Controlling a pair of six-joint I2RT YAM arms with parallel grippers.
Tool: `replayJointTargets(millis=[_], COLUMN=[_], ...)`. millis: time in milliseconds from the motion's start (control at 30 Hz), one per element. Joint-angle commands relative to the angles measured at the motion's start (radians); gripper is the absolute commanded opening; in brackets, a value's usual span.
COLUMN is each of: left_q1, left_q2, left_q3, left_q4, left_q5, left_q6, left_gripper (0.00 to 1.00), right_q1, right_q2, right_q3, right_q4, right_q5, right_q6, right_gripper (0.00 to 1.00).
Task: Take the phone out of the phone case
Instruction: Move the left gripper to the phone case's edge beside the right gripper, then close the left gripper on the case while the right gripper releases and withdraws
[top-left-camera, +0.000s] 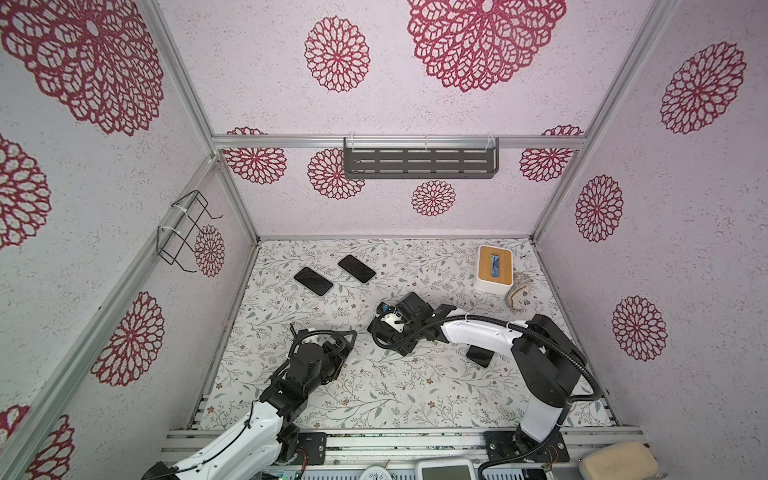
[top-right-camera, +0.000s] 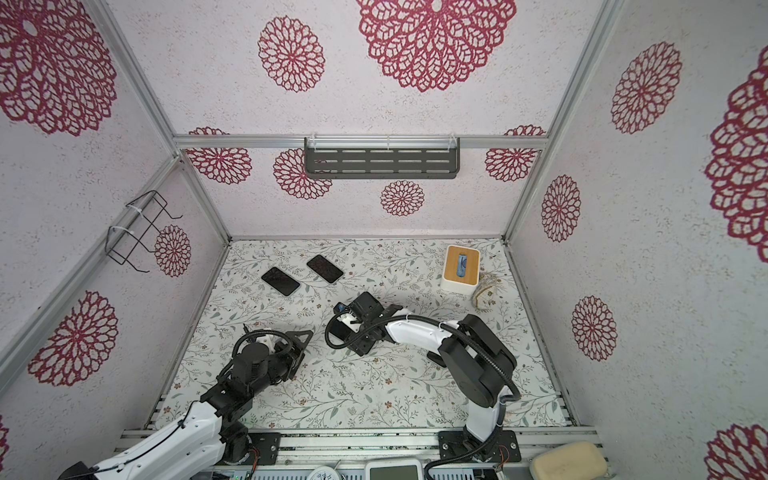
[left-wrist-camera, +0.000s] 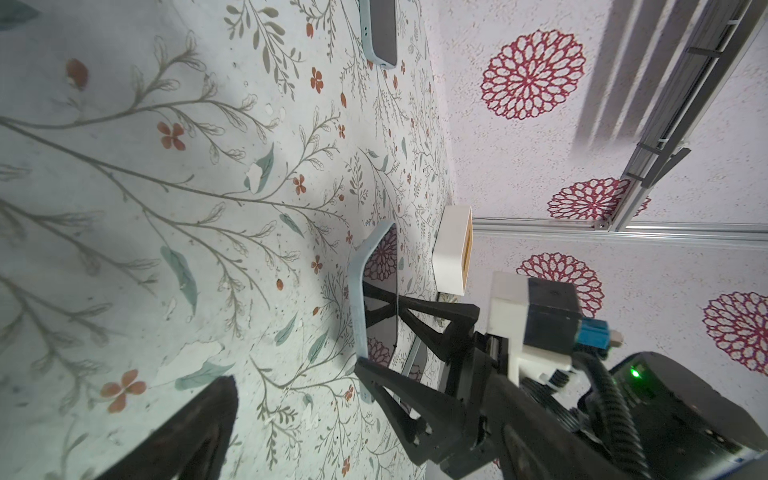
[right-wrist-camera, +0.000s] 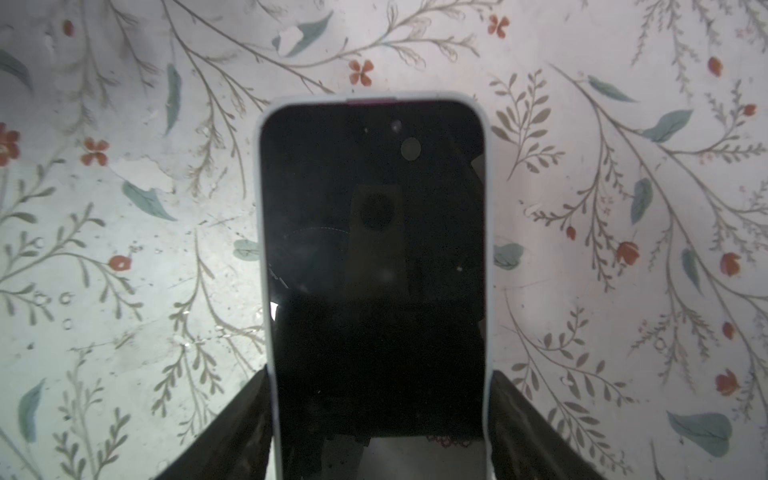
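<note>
The right gripper (right-wrist-camera: 378, 399) has its black, truss-shaped fingers (right-wrist-camera: 523, 415) pinching the phone case (right-wrist-camera: 489, 232) by its two long sides. The phone (right-wrist-camera: 374, 249) is seated inside it, held clear of the floral counter (top-left-camera: 374, 386) near the middle. The long axis runs straight out from between those fingers, away from the wrist, with the screen facing up. The glass is glossy black and mirrors the camera. The case is a pale blue matte rim with rounded corners. The left gripper (top-left-camera: 322, 334) hovers just beside it, its fingers (left-wrist-camera: 199, 424) spread wide and holding nothing.
</note>
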Motion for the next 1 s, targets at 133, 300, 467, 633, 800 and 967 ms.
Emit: replayJointTargets(millis=[133,300,467,633,800,967], left_q1=[-0.017,-0.021,-0.023,-0.026,-0.035,-0.041], left_q2=[0.111,0.189,0.295,0.455,0.639,0.821], left_q3=[-0.01,-0.012,-0.014,-0.01,-0.014,-0.019], left_q4=[0.234,0.353,0.507,0.695,0.945,1.157], left_q5=[0.021,0.018,0.035,0.072,0.092,0.092], left_q6=[-0.037,-0.045,-0.048,-0.077,-0.117,-0.156], left_gripper=[0.97,0.98,0.99,0.91,0.74,0.55], right_q1=[-0.007,-0.006,-0.006,-0.005,-0.004,-0.003], right_q2=[-0.111,-0.134,-0.153,-0.164,-0.161,-0.165], right_q3=[-0.005,-0.018,-0.029,-0.036,-0.035,-0.036], right_q4=[0.063,0.072,0.08,0.086,0.072,0.072], right_q5=[-0.157,-0.217,-0.243,-0.253,-0.262,-0.26], right_q6=[0.05,0.065,0.074,0.079,0.077,0.076], right_gripper=[0.56,0.55,0.54,0.54,0.52,0.52])
